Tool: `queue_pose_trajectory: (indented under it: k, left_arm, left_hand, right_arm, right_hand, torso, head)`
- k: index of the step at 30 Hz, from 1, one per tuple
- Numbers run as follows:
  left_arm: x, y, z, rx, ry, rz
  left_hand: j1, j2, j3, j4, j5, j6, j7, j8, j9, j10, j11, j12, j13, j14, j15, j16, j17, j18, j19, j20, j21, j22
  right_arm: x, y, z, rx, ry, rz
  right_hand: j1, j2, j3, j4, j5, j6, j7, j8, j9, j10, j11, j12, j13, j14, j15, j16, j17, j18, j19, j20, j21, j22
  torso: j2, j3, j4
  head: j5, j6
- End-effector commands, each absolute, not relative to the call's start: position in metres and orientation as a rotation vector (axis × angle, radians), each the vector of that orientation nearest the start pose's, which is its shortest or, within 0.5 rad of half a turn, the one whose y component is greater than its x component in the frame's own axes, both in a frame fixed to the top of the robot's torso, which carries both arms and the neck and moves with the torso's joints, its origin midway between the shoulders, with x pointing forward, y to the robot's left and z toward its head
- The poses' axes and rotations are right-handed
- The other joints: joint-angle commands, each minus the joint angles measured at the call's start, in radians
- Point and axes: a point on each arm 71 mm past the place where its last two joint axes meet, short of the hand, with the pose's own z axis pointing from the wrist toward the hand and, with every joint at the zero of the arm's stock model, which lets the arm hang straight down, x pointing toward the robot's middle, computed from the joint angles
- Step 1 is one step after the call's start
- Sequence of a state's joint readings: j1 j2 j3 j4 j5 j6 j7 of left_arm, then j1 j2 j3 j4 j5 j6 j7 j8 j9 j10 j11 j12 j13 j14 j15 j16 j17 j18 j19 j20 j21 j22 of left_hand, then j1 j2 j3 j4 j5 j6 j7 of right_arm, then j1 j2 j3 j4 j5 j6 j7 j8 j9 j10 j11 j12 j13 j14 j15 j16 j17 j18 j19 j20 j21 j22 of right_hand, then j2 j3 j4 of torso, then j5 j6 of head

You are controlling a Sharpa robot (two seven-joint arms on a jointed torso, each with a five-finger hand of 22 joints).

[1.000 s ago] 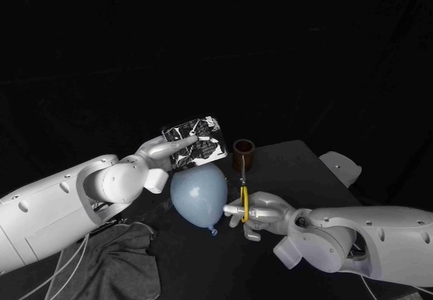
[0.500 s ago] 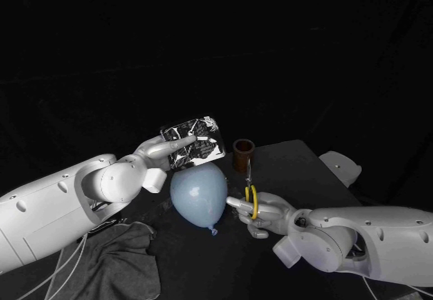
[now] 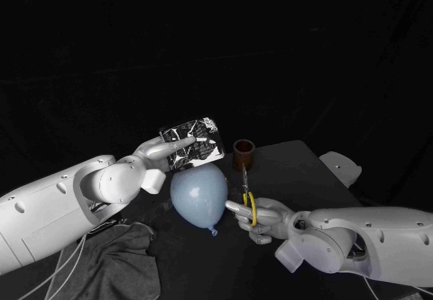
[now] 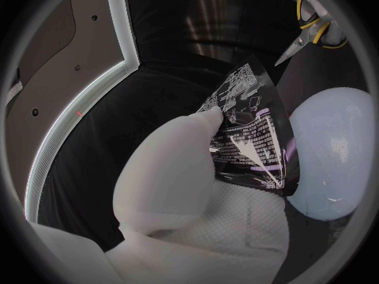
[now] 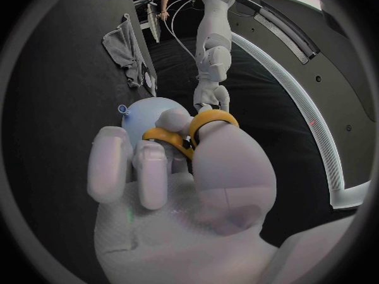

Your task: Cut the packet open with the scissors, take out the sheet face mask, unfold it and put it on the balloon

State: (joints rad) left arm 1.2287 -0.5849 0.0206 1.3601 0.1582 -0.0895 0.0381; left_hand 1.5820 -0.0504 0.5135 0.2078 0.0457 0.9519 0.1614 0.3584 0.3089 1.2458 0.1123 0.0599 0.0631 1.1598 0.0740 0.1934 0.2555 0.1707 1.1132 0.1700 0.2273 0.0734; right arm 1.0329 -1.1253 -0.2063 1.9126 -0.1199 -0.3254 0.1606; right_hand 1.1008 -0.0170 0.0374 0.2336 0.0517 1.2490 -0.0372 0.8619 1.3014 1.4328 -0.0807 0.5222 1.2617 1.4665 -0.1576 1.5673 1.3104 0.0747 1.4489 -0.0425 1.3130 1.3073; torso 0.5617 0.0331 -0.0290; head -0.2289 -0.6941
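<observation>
Step in hand: the cut, not yet made.

The left hand (image 3: 165,151) pinches a dark, glossy foil packet (image 3: 194,142) printed in white by its left side. It holds the packet upright in the air, above the far end of the pale blue, egg-shaped rubber balloon (image 3: 198,195). We see no cut in the packet's edges.

The right hand (image 3: 263,220) is closed around the yellow-handled steel scissors (image 3: 246,195), with fingers through the loops. The blades point away from the robot and, in the left wrist view, look close together. The tips lie near a small brown cylindrical holder (image 3: 243,154) standing on the black table (image 3: 298,169). They are below the packet and to its right, not touching it.

The balloon lies on the table between the two hands, knot toward the robot. A crumpled grey cloth (image 3: 122,256) lies near the left arm.

Our judgement of the next move:
- The right hand should lift the scissors and part the blades.
- It should set them across a free edge of the packet, near the rim so the mask inside is spared.
- The left hand must hold the packet steady.
- The blade tips must stay off the balloon.
</observation>
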Motion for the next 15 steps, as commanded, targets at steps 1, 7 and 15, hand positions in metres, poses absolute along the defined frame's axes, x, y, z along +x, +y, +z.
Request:
queue_pose_trajectory:
  k: [1,7,15]
  left_arm:
    - [0.513,0.105,-0.170,-1.297,1.825,-1.764]
    - [0.513,0.105,-0.170,-1.290,1.831,-1.760]
    - [0.515,0.108,-0.171,-1.295,1.831,-1.746]
  left_hand:
    - [-0.006,0.007,0.009,-0.001,0.003,-0.001,0.008,0.007,0.127,0.004,0.000,0.003,0.001,0.008,0.000,-0.001,0.001,0.013,0.008,0.001,0.003,-0.001]
    - [-0.006,0.007,0.009,-0.001,0.003,-0.001,0.008,0.007,0.127,0.004,0.000,0.003,0.001,0.008,0.000,-0.001,0.001,0.013,0.008,0.001,0.003,-0.001]
    - [-0.007,0.006,0.011,-0.002,0.003,-0.002,0.008,0.007,0.128,0.004,0.000,0.003,0.001,0.008,0.000,-0.002,0.001,0.013,0.008,0.001,0.003,-0.001]
  right_arm:
    - [0.334,-0.221,-0.275,1.239,2.013,1.368]
    - [0.334,-0.219,-0.270,1.162,1.970,1.390]
    - [0.333,-0.218,-0.264,1.124,1.926,1.403]
  right_hand:
    - [0.036,0.009,0.002,-0.011,-0.002,0.197,-0.032,0.535,0.206,0.138,-0.042,1.049,0.309,0.104,-0.007,0.004,0.260,-0.019,0.004,-0.001,0.005,0.160]
    - [0.039,-0.009,-0.018,-0.011,-0.002,0.105,-0.028,0.411,0.162,0.138,-0.040,1.049,0.309,0.104,-0.004,0.004,0.260,-0.010,-0.020,0.000,-0.042,0.143]
    - [0.067,0.005,-0.159,0.051,-0.002,-0.215,0.032,-0.319,-0.173,0.138,0.006,1.049,0.309,0.104,0.033,0.004,0.260,-0.007,-0.030,0.030,-0.066,0.136]
  torso:
    - [-0.001,-0.0001,-0.0002]
    - [0.001,0.0005,0.0011]
    - [0.001,0.0019,0.0008]
  head:
    - [0.000,0.001]
    - [0.002,0.006]
    - [0.011,0.012]
